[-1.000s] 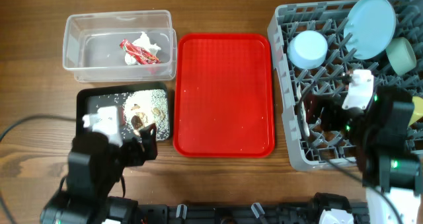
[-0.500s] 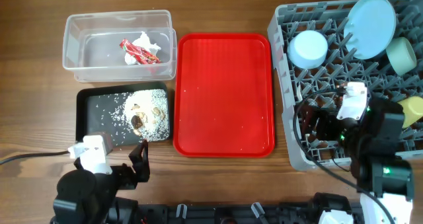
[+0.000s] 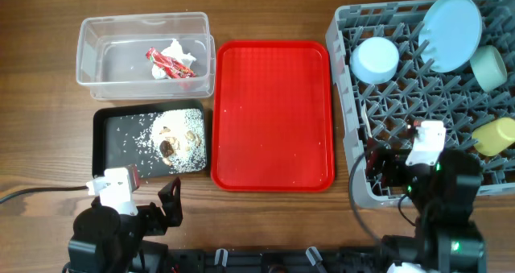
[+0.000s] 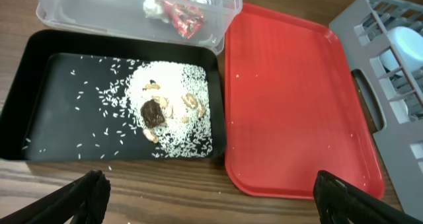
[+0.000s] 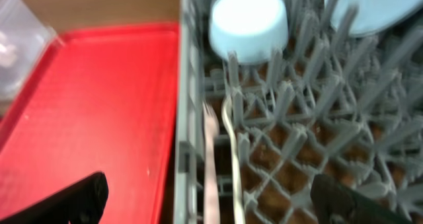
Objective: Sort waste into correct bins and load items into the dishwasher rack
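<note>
Where the table (image 3: 48, 96) runs off right, dishwasher rack (image 3: 344, 120) holds plate (image 3: 451, 27), blue bowl (image 3: 375, 59), mint bowl (image 3: 488, 68), yellow cup (image 3: 492, 136), fork (image 5: 211, 158), spoon (image 5: 234, 164). Red tray (image 3: 273, 116) lies between rack and clear tub (image 3: 105, 59) (wrapper (image 3: 167, 64), tissue (image 3: 178, 50)) and black tray (image 3: 111, 140) (food scraps (image 3: 179, 136)), just beside each. Left gripper (image 4: 211, 196), right gripper (image 5: 208, 199) at near edge: jaws wide, empty.

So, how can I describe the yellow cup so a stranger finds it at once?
Find the grey dishwasher rack on the right and follow its right edge toward the front, past the mint green bowl. The yellow cup sits there, the only yellow piece among blue and green dishes.
</note>
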Tool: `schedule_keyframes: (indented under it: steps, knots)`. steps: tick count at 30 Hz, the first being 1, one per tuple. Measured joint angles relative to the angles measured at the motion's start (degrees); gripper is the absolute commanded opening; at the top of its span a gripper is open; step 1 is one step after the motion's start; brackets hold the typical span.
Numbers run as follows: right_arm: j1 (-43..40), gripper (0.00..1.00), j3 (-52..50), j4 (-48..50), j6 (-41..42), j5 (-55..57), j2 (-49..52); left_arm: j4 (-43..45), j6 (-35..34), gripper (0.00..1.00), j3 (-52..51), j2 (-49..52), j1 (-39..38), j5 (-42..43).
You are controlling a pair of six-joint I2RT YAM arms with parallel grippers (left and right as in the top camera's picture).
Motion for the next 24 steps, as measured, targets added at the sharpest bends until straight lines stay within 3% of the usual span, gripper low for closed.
schedule_keyframes:
  steps: [5,12,15,19,24]
  knots:
    - [2.05,1.00,-12.37,21.68,0.00,-0.44,-17.73,-0.02,0.00,1.00,-0.04,0.00,0.00,0.00]
    - [2.38,1.00,-25.73,50.03,0.00,-0.50,-24.68,0.00,0.00,1.00,-0.11,0.00,0.00,0.00]
    - [2.38,1.00,-29.64,48.54,0.00,-0.52,-24.87,0.00,0.00,1.00,-0.11,0.00,0.00,0.00]
    - [2.38,1.00,-30.01,36.30,0.04,-0.50,-25.03,0.00,0.00,1.00,-0.13,0.00,0.00,0.00]
    - [2.38,1.00,-29.99,36.63,0.02,-0.50,-25.07,0.02,0.00,1.00,-0.13,0.00,0.00,0.00]
